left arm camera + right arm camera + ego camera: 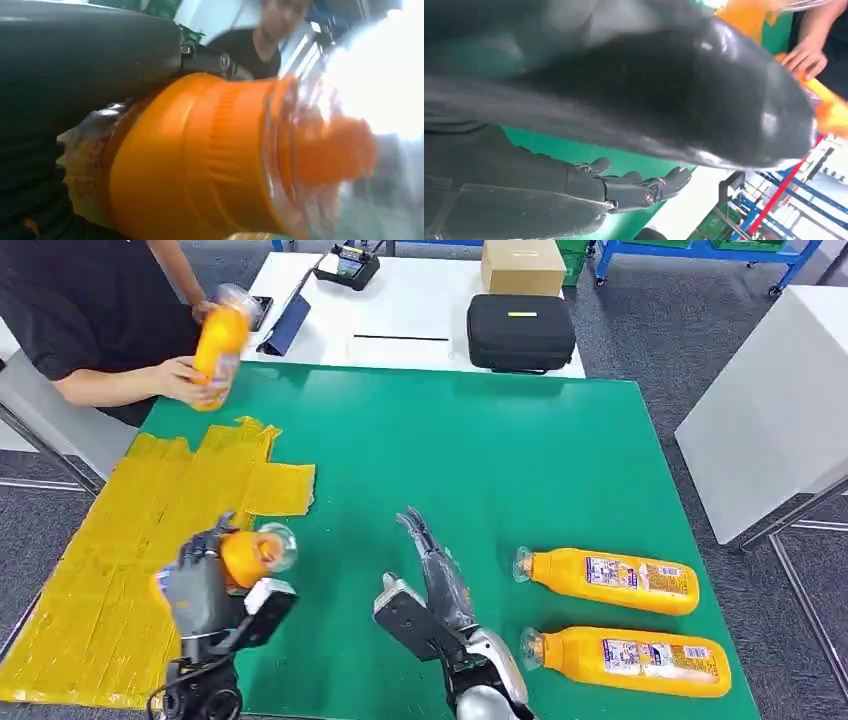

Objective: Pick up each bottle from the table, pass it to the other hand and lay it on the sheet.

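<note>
My left hand (200, 585) grips an orange bottle (252, 554) with a clear cap, held above the edge of the yellow sheet (120, 570). The left wrist view shows that bottle (200, 160) close up against the hand (75, 75). Stretched out flat over the green table (500, 460), my right hand (435, 575) has straight fingers (634, 187) and nothing in it. Two more orange bottles lie on their sides at the right: one (610, 580) farther, one (630, 660) nearer. At the far left corner a person (90, 310) holds another orange bottle (220, 345) with both hands.
Behind the green table stands a white table (420, 300) with a black case (520, 332), a cardboard box (522, 265), a tablet (285, 325) and a small device (347, 265). A white panel (780, 410) stands at the right.
</note>
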`<act>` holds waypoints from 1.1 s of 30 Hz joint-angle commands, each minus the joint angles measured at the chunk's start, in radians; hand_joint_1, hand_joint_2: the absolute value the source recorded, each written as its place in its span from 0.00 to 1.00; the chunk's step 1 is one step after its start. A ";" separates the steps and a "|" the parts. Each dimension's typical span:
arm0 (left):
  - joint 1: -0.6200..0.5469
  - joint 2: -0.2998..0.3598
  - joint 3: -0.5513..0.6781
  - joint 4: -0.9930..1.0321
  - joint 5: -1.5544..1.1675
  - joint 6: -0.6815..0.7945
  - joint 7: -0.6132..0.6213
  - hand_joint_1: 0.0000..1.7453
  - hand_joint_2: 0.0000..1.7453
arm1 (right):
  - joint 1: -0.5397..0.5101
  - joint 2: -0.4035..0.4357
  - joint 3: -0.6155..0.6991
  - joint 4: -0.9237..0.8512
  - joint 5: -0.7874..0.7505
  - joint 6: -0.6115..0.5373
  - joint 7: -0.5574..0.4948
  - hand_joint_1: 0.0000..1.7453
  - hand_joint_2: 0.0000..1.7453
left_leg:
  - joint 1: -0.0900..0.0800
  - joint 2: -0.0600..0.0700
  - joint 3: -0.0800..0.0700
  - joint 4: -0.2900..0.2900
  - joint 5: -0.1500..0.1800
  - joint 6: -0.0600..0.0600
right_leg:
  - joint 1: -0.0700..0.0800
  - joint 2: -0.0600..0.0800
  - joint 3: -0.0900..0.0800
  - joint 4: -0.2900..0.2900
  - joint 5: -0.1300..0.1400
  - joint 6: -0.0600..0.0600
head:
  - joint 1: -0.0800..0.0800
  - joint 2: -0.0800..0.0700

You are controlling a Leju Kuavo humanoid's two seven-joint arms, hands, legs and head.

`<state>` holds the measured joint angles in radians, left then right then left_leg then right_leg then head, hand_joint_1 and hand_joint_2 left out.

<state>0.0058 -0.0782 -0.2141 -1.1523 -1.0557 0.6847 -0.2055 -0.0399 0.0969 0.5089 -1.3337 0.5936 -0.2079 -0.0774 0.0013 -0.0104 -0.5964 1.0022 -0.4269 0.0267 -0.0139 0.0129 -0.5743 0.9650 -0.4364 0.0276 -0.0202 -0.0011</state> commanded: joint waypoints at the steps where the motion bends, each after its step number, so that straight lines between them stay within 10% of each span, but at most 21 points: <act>1: -0.084 0.055 -0.173 0.311 -0.078 0.013 0.088 0.00 0.00 | 0.014 -0.055 -0.001 -0.038 -0.016 0.009 -0.006 0.00 0.00 | 0.000 -0.001 0.005 -0.002 -0.001 -0.002 | 0.000 -0.002 0.005 -0.001 -0.001 -0.001 | 0.000 0.000; 20: -0.061 0.102 -0.117 0.312 -0.357 0.013 0.357 0.00 0.00 | 0.006 -0.002 0.018 -0.007 0.011 0.014 0.007 0.00 0.00 | 0.001 0.003 0.004 -0.001 -0.002 -0.002 | 0.001 0.001 0.004 0.000 -0.001 -0.002 | 0.000 0.000; 24: 0.026 0.097 0.082 0.148 -0.104 0.013 0.083 0.00 0.00 | -0.017 0.006 0.054 0.059 0.016 -0.028 -0.009 0.00 0.00 | 0.001 0.007 0.004 -0.001 -0.003 -0.002 | 0.002 0.005 0.003 0.000 -0.001 -0.002 | 0.000 0.000; 26: 0.055 0.001 0.270 0.072 0.232 0.013 -0.258 0.00 0.00 | -0.026 -0.020 0.082 0.080 -0.022 -0.055 -0.038 0.00 0.00 | 0.002 0.007 0.005 -0.001 -0.003 -0.002 | 0.002 0.005 0.003 0.000 -0.001 -0.002 | 0.000 0.000; 33: 0.170 0.002 -0.006 -0.450 0.794 -0.033 -0.281 0.00 0.00 | -0.012 -0.148 0.055 0.031 -0.161 -0.091 -0.108 0.00 0.00 | 0.001 0.001 0.002 0.002 -0.003 -0.001 | 0.001 -0.002 0.002 0.001 -0.003 -0.001 | 0.000 0.000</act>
<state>0.0887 -0.0511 -0.0977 -1.1646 -0.3534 0.6295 -0.5222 -0.0322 0.0661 0.5585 -1.3253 0.4942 -0.2929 -0.1616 0.0020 -0.0089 -0.5969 1.0020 -0.4270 0.0265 -0.0135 0.0138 -0.5759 0.9652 -0.4366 0.0274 -0.0206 -0.0011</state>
